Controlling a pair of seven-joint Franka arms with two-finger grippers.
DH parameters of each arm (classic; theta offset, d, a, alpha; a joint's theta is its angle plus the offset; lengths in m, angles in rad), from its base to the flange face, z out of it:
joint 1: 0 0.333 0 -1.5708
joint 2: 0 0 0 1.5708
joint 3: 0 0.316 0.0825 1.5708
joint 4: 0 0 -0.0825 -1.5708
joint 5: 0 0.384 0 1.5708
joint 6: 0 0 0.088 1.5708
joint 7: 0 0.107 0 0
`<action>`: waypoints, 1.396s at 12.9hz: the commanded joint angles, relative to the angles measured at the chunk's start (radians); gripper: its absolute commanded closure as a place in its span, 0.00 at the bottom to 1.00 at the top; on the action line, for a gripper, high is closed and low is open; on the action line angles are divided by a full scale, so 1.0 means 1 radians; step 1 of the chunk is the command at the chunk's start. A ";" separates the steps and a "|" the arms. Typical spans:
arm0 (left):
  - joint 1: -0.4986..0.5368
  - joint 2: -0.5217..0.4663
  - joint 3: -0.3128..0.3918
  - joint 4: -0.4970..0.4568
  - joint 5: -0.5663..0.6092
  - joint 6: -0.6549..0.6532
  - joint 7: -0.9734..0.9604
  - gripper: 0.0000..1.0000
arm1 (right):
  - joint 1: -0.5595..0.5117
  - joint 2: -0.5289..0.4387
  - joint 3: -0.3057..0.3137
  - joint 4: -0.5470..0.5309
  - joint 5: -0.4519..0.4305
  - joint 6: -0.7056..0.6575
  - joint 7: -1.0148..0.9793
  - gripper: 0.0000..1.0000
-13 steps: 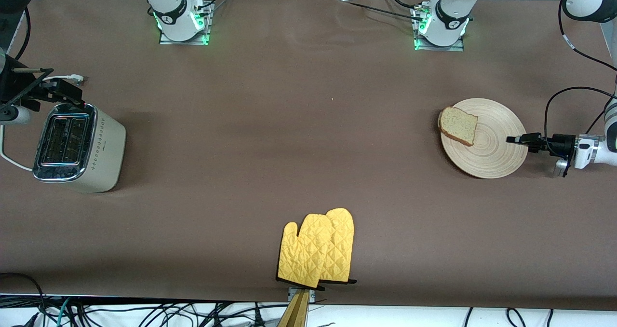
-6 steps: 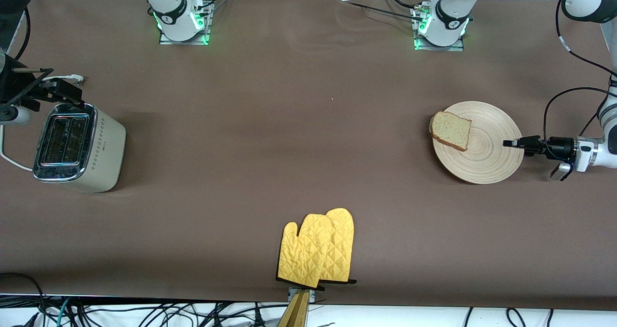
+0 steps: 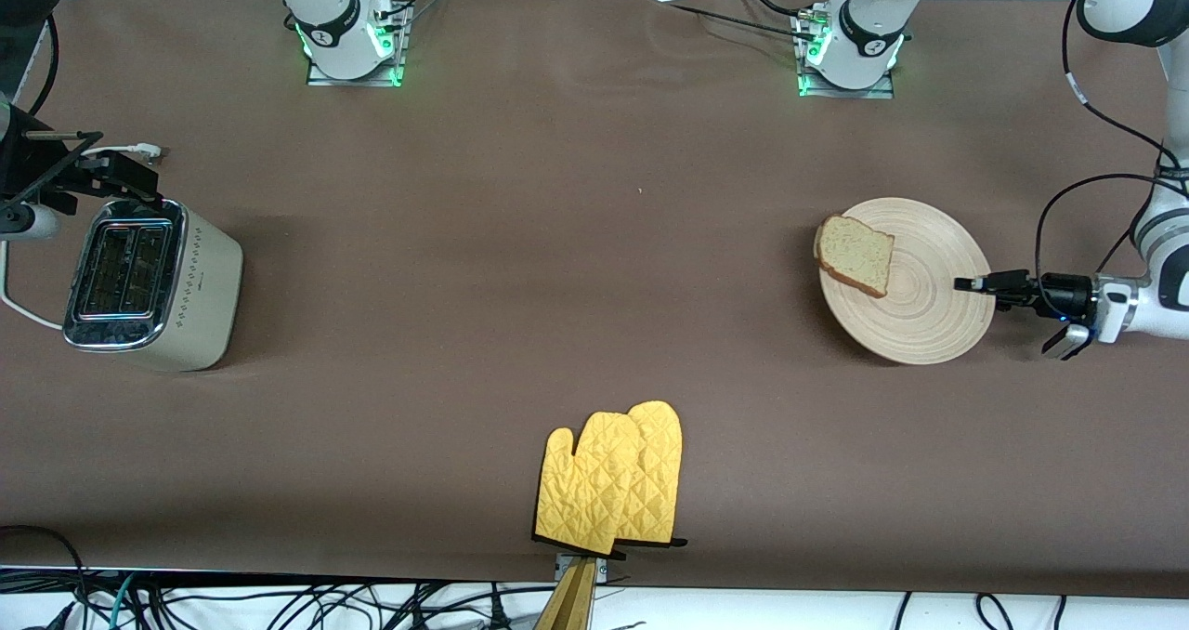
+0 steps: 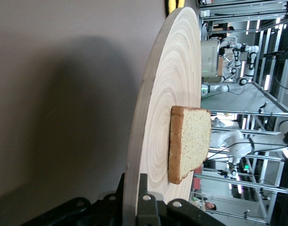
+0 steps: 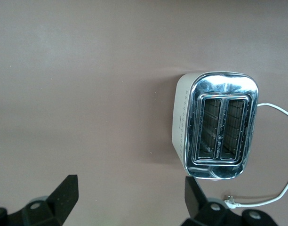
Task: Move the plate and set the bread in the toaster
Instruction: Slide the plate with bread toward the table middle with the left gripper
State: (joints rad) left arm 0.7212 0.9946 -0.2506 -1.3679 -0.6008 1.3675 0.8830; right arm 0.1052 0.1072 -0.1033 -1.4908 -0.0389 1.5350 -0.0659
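Left gripper [image 3: 971, 283] jaws clamped on plate [image 3: 920, 309] rim, bread [image 3: 855, 255] aboard, right gripper [image 5: 130, 197] jaws apart above toaster [image 3: 149, 286]

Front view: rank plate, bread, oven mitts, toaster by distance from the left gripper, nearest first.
1. plate, its rim pinched in the left gripper
2. bread, on the plate's edge toward the right arm's end
3. oven mitts, mid-table, nearest the camera
4. toaster, right arm's end

A robotics lab — bolted arm bases [image 3: 351, 40], metal framing [image 4: 257, 28].
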 commanded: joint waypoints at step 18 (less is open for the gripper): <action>-1.120 -0.252 0.290 -0.375 -0.902 0.580 -0.129 1.00 | -0.005 0.000 0.002 0.015 0.004 -0.018 -0.009 0.00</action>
State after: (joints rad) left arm -0.3270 0.7248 0.0248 -1.7364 -1.3891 1.9060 0.6828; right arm 0.1050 0.1075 -0.1037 -1.4908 -0.0389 1.5333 -0.0659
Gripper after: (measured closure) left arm 0.912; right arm 0.000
